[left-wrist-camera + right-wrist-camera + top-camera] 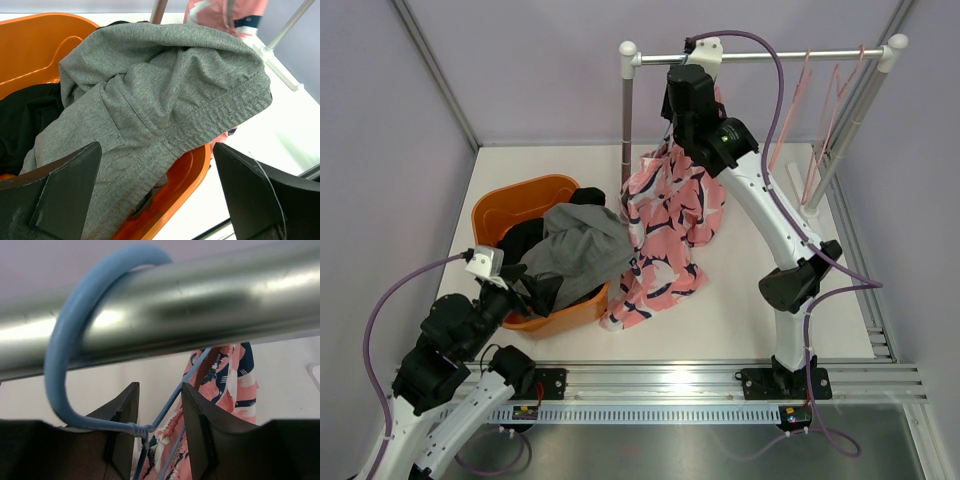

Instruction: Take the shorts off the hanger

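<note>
The pink shorts (665, 225) with a navy and white pattern hang from the rack's metal rod (790, 55) on a blue wire hanger (65, 340), whose hook loops over the rod (200, 305). My right gripper (160, 387) is raised to the rod, just under the hook. Its jaws straddle the hanger's twisted neck with a narrow gap left, so it is open. The shorts (227, 385) drop away below it. My left gripper (156, 150) is wide open and low over the near rim of the orange basket (30, 40), holding nothing.
The orange basket (520, 195) holds a grey garment (580, 250) draped over its rim and black clothes (25, 115). Pink empty hangers (830, 110) hang at the rod's right end. The rack's uprights (626, 120) stand on the white table.
</note>
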`<state>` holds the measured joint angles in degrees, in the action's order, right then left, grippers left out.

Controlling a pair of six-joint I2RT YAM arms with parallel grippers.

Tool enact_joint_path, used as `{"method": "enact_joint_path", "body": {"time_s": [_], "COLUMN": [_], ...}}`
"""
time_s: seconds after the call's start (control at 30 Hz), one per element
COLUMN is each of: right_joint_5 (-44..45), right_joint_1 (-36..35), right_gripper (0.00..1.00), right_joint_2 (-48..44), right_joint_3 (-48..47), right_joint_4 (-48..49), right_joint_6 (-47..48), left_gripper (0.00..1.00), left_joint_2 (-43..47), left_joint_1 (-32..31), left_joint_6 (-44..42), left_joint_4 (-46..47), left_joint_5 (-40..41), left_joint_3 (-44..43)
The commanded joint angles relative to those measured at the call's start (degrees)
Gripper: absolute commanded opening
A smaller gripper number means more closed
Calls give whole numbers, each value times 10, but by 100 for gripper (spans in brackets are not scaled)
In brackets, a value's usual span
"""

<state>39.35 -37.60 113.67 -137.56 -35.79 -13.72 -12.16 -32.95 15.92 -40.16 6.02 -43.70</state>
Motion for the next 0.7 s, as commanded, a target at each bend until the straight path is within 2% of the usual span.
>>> {"method": "enact_joint_path", "body": {"time_s": [0.0, 0.17, 0.43, 0.57, 0.67], "right_joint_5": [-9, -17, -10, -4, -13], "right_joint_1": [9, 15, 20, 20, 20], "right_gripper": [45, 34, 25, 27, 37], "right_joint_2": [-15, -27, -47, -64, -78], "right_joint_3": [5, 24, 41, 41, 47], "right_joint_4": [5, 4, 7, 7, 3], "right_joint_6": [-10, -10, 18, 29, 30], "left_gripper": [99, 99, 99, 99, 99], "left_joint_2": [-12, -13, -15, -15, -15], "left_joint_1": [-3, -3, -4, -3, -3], "left_joint_6": [-7, -7, -7, -7, -7], "left_joint_4": [25, 26, 26, 26, 25], "left_joint_5": [-7, -7, -7, -8, -7], "left_joint_3": [-1, -2, -1, -1, -2]}}
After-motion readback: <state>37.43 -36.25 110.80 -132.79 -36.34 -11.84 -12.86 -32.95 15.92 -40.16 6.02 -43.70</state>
